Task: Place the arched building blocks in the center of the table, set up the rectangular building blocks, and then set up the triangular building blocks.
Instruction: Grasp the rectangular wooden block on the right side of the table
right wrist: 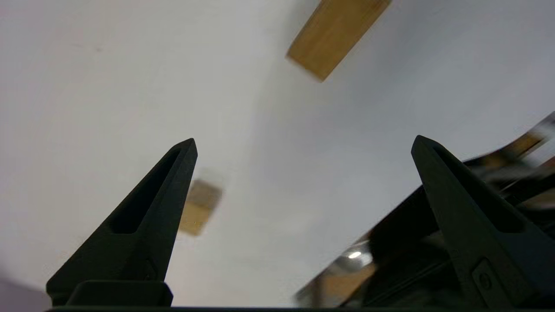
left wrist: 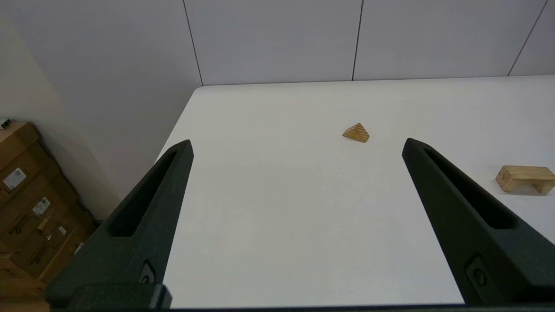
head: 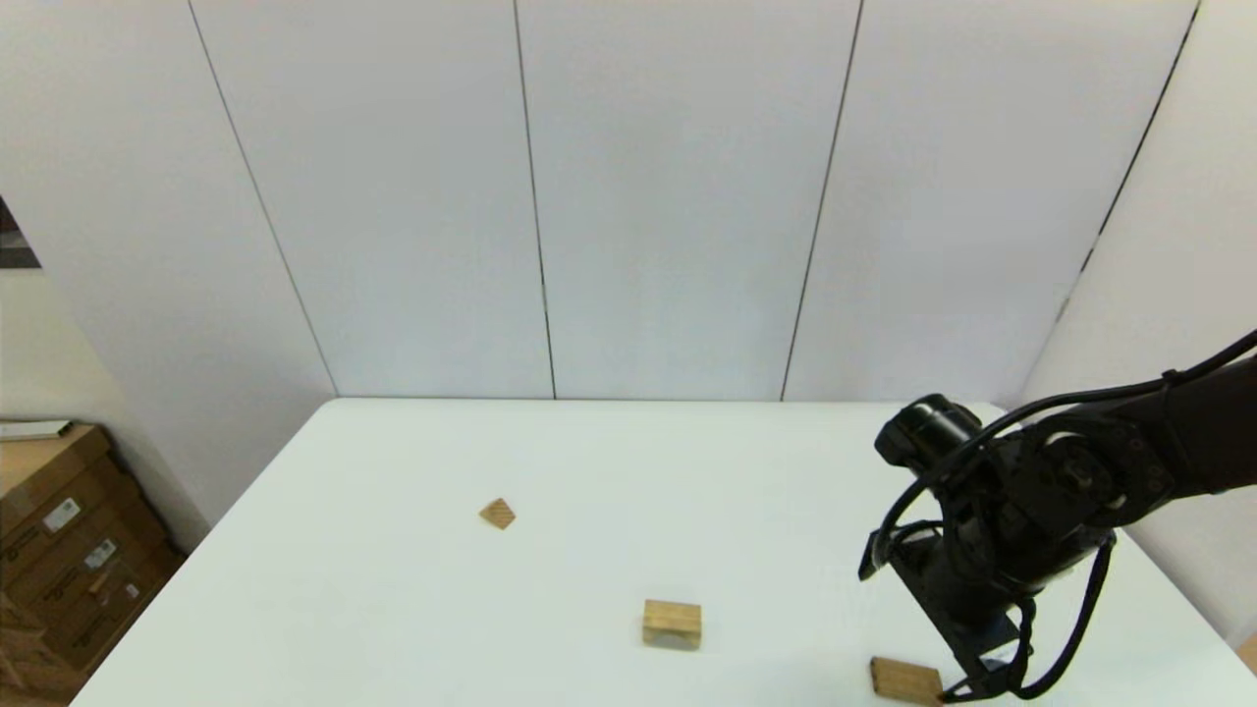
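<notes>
The arched block (head: 672, 624) sits near the table's (head: 393, 589) middle, so that step looks done. The right gripper (right wrist: 303, 147), jaws wide and empty, hangs above the flat rectangular block (right wrist: 336, 34), which lies just beyond its fingertips, not yet gripped. The triangular block (left wrist: 356, 132) lies untouched, beyond the parked left gripper's (left wrist: 297, 145) wide-spread jaws.

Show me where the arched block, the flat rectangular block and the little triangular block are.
arched block (head: 672, 624): head view, top face.
flat rectangular block (head: 904, 679): head view, broad top face.
triangular block (left wrist: 356, 132): left wrist view, striped sloping face.
</notes>
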